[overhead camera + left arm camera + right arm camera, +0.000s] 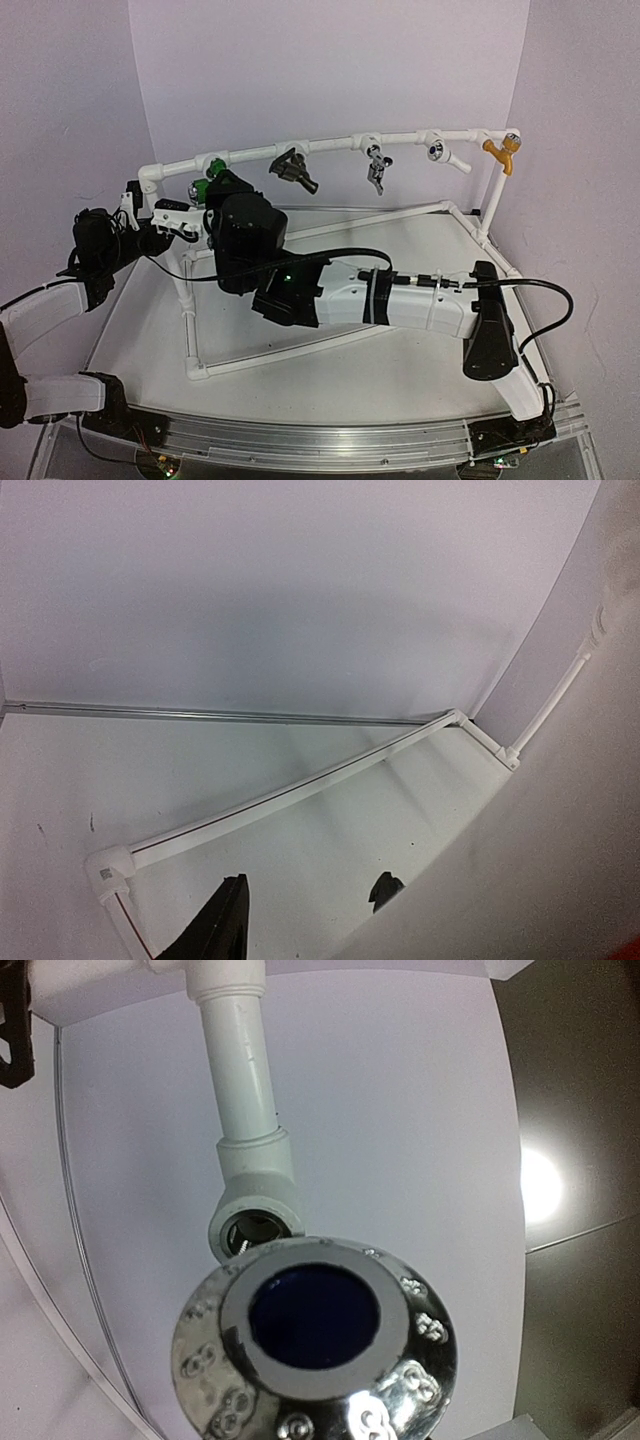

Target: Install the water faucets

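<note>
A white table (pixel 400 370) sits in a corner of pale lilac walls (pixel 330 70). On it stands a white pipe frame (pixel 492 200) whose top rail (pixel 330 145) runs across the back. The dark tap (pixel 293 168) hangs from that rail, left of its middle. The right gripper (pixel 222 190) reaches far over to the rail's left end and is clamped on the green tap (pixel 202 188). Its fingers are hidden, but the tap's chrome, blue-centred face fills the wrist view, just short of an open socket (pixel 255 1228) on a pipe fitting. The left gripper (pixel 305 910) hovers by the frame's left post, fingers (pixel 228 920) parted with only table between them.
</note>
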`<state>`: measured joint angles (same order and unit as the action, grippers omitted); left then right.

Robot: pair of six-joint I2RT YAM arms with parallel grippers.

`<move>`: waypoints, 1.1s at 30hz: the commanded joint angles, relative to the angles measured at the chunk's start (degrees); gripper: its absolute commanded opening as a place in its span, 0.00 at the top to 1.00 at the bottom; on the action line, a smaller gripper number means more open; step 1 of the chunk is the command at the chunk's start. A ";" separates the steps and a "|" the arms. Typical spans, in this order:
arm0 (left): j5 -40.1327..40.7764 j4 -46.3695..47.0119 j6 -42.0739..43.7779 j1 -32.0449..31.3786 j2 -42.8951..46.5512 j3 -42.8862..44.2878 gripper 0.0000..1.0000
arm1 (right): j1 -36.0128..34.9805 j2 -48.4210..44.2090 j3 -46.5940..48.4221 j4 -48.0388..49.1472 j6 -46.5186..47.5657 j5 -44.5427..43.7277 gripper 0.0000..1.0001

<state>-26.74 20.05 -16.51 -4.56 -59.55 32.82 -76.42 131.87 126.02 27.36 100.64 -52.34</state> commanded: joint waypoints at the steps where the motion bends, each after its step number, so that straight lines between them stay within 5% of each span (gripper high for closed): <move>1: -4.98 2.09 -5.72 -1.68 1.18 -0.30 1.00 | 0.30 -0.75 2.67 1.99 -1.21 0.68 1.00; 23: -5.62 2.09 -5.37 -2.18 1.14 -0.09 1.00 | 1.38 -0.83 0.64 -3.63 -8.62 1.51 1.00; 33: -5.85 2.06 -5.56 -2.68 0.90 0.04 1.00 | 1.63 2.78 6.95 -5.97 -9.22 -0.18 1.00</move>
<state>-26.26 20.06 -16.59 -4.91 -59.55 32.82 -75.55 133.00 127.54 21.04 93.34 -50.95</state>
